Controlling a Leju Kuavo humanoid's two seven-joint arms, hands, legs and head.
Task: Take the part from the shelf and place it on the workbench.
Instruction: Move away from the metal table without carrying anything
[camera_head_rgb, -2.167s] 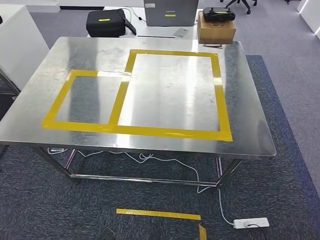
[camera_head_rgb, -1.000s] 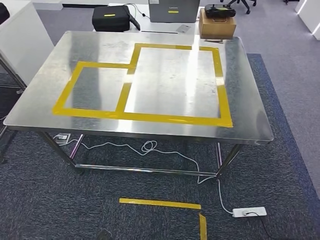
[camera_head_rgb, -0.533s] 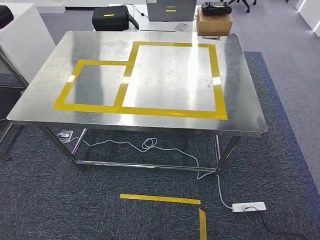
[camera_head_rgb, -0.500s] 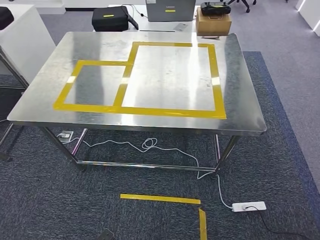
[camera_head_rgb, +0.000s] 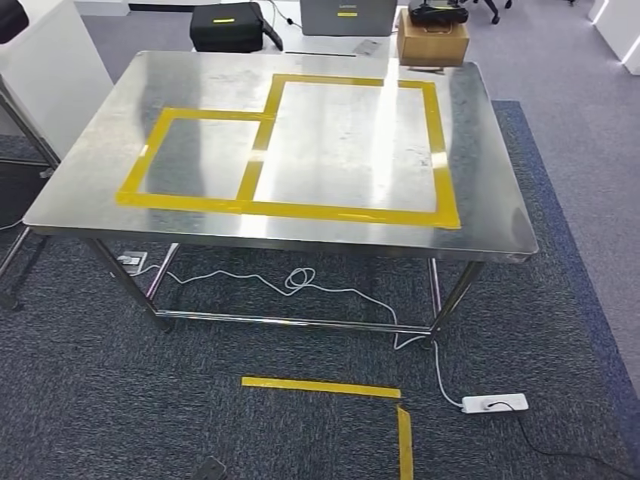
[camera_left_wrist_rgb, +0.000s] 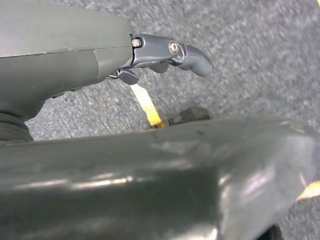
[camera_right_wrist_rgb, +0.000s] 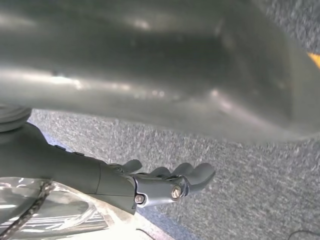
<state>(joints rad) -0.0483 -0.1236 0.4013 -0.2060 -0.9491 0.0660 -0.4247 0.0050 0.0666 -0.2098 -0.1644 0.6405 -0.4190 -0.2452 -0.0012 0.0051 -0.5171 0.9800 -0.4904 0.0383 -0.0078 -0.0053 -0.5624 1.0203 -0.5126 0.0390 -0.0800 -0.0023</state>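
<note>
Left hand: the left hand (camera_left_wrist_rgb: 166, 55) is hanging over the grey carpet (camera_left_wrist_rgb: 256, 55), fingers stretched out loosely and gripping nothing.
Right hand: the right hand (camera_right_wrist_rgb: 162, 182) is hanging over the same carpet with its fingers extended and apart, holding nothing; a clear plastic wrap with a dark cord is lying against the wrist side of it, and it is not possible to tell what that wrap belongs to.
Workbench: the stainless-steel workbench (camera_head_rgb: 490, 190) is standing ahead of the robot in the head view, its top marked with yellow tape (camera_head_rgb: 355, 212) forming a smaller rectangle on the left joined to a larger one on the right.
Part: its location cannot be told from these views; the taped rectangles are lying bare.
Floor: a yellow tape strip (camera_head_rgb: 321, 387) is lying on the carpet in front of the bench, a shorter piece meeting it at a right angle; a white power strip (camera_head_rgb: 494, 403) is lying to the right, its white cable (camera_head_rgb: 302, 282) trailing under the bench.
Behind the bench: a black case (camera_head_rgb: 226, 22), a grey laptop (camera_head_rgb: 347, 14) and a cardboard box (camera_head_rgb: 432, 40) are sitting beyond the far edge.
</note>
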